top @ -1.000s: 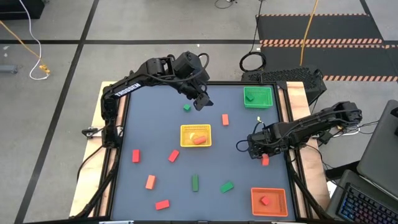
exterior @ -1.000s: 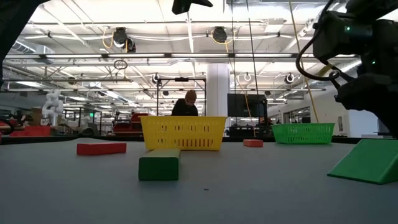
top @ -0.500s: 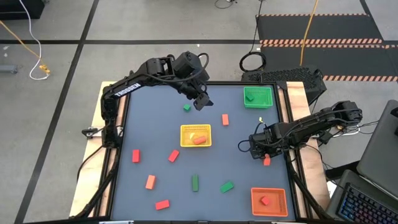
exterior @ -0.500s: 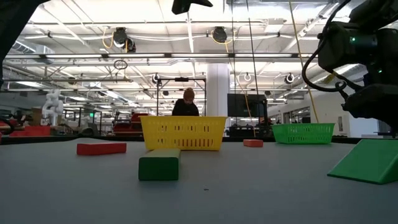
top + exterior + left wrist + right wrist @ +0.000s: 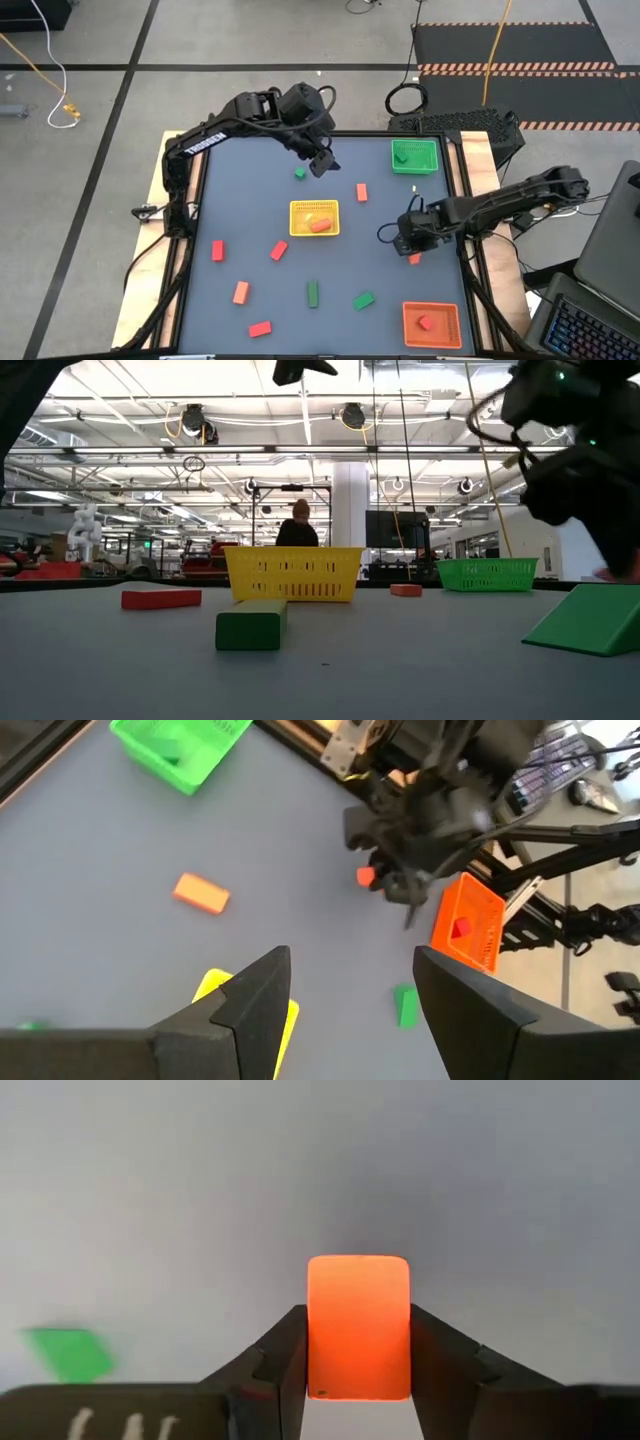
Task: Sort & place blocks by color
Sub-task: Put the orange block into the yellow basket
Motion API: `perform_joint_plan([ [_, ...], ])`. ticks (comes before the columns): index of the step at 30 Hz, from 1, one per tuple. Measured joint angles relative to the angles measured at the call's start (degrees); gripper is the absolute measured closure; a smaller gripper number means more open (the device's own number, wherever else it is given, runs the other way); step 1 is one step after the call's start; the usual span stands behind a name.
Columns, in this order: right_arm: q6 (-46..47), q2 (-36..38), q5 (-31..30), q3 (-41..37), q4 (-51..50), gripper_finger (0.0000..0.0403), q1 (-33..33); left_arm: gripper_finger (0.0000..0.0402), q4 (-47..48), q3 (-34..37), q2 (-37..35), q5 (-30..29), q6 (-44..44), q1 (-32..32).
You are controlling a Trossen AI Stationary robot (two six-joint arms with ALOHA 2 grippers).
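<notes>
Left gripper [image 5: 321,163] hangs over the table's far centre beside a small green block [image 5: 299,174], fingers apart and empty. Yellow tray [image 5: 314,207] sits mid-table. Right gripper [image 5: 412,252] is clamped on an orange-red block [image 5: 358,1326] near the right edge, between green tray [image 5: 415,155] and orange tray [image 5: 433,322].

Right gripper [image 5: 412,252] is out over the table's right side with a small orange-red block [image 5: 414,259] at its tip, between the yellow tray [image 5: 315,218] and the orange tray [image 5: 433,323]. Left gripper [image 5: 322,163] hangs near the far edge, just beside a small green block [image 5: 300,174]. Green tray [image 5: 416,155] sits in the far right corner, red and green blocks scattered across the near half.
</notes>
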State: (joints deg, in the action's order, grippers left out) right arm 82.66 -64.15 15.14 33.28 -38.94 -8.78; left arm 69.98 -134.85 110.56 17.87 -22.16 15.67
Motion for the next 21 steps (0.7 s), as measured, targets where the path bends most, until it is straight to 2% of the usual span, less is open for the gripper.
perform_joint_plan([
  [5,-3.4,3.8,-5.1,3.9,0.2,0.028,0.1,0.0188,1.0,0.0,0.0,-0.1,-1.9,1.6],
  [8,-7.6,5.7,-9.8,6.5,4.1,0.028,0.3,0.0188,1.0,0.0,0.0,-0.1,-2.4,2.4],
  [11,-16.1,6.7,-14.9,7.6,14.4,0.028,1.3,0.0188,1.0,0.0,0.0,-0.1,-3.5,3.0],
  [13,-25.1,6.8,-16.6,7.7,23.5,0.028,2.2,0.0188,1.0,0.0,0.0,-0.1,-4.3,3.3],
  [16,-36.8,5.9,-16.9,7.7,35.7,0.028,4.0,0.0188,1.0,0.0,0.0,-0.1,-5.6,3.9],
  [21,-45.8,3.1,-16.8,7.7,46.2,0.028,8.3,0.0188,1.0,0.0,0.0,-0.1,-7.9,4.2],
])
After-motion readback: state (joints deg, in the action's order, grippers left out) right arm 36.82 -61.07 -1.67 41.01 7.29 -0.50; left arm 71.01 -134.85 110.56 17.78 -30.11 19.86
